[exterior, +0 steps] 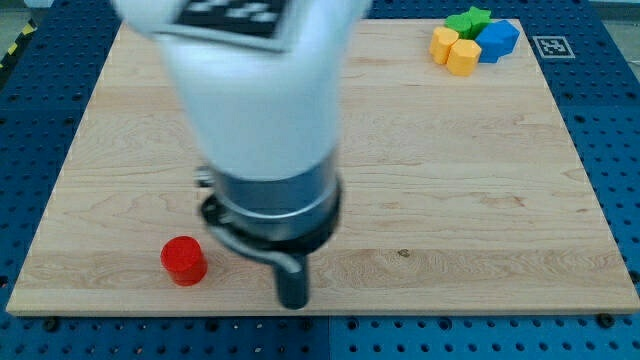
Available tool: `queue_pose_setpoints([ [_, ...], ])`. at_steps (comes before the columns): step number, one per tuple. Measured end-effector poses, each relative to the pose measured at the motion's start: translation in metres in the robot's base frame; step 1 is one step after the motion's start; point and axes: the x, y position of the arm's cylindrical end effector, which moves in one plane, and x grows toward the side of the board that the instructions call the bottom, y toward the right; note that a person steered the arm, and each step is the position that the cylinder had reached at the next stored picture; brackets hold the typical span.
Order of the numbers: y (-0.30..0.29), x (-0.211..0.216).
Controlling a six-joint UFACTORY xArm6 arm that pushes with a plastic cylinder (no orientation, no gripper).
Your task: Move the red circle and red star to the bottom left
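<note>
A red circle block (pixel 184 260) lies near the bottom left of the wooden board (pixel 450 200). My tip (pixel 293 303) is down at the board's bottom edge, to the right of the red circle and apart from it. The white and dark body of the arm (pixel 262 120) fills the upper left middle of the view and hides the board behind it. No red star shows; it may be hidden behind the arm.
A cluster of blocks sits at the view's top right: two green blocks (pixel 468 20), two blue blocks (pixel 497 40) and two yellow blocks (pixel 453 50) touching each other. A marker tag (pixel 549 45) lies beyond the board's top right corner.
</note>
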Motion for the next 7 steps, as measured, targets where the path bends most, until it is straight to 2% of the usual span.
queue_pose_setpoints([
  [2, 0.001, -0.071],
  [4, -0.019, -0.059],
  [7, -0.091, -0.059],
])
